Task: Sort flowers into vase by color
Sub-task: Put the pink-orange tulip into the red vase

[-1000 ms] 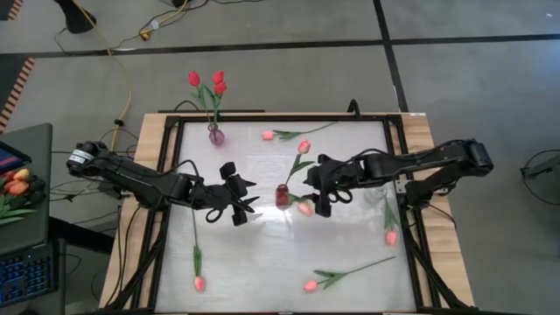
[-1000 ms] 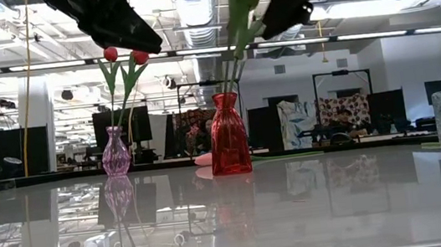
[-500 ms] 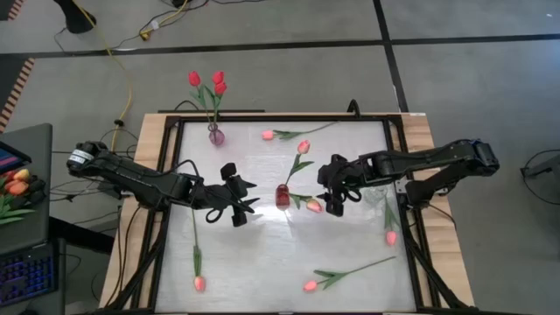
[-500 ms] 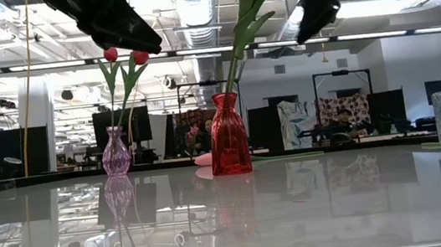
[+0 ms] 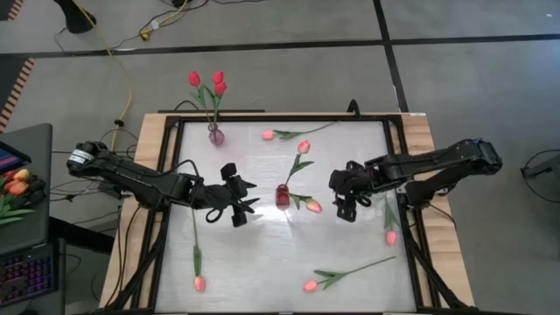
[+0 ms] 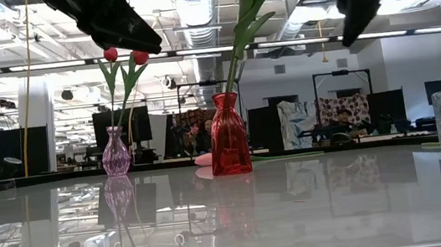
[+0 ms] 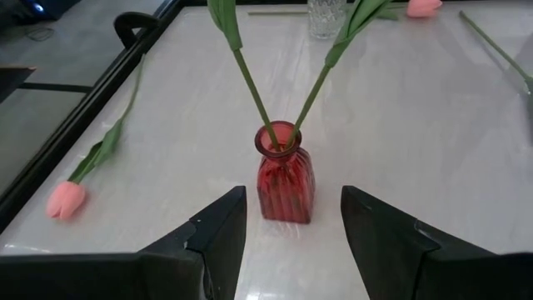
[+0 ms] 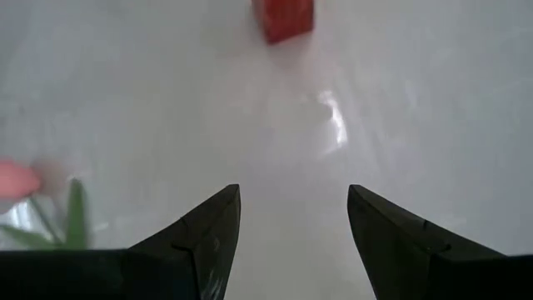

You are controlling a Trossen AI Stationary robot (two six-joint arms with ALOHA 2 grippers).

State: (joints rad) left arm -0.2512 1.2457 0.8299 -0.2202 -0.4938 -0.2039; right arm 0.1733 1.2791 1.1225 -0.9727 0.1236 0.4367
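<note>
Hovering empty, right gripper [image 5: 343, 206] spread wide at three o'clock of red vase [image 5: 283, 195]; likely needing another pink tulip [image 5: 390, 236]. Left gripper [image 5: 242, 206] waiting wide at nine o'clock.

You get four views. The high one looks straight down on the whole worktop [image 5: 262, 236] and both arms. The low one sits at worktop height, looking level across the surface into the room behind — the red vase [image 6: 229, 134] stands mid-picture, fairly near. Your left wrist camera looks forward and down past the left pincer [image 7: 293, 218], close on that same red vase [image 7: 284, 173] just ahead of its tips. Your right wrist camera looks steeply down past the right pincer [image 8: 293, 218] at bare worktop, the red vase [image 8: 285, 18] farther off — so all four views share it.
</note>
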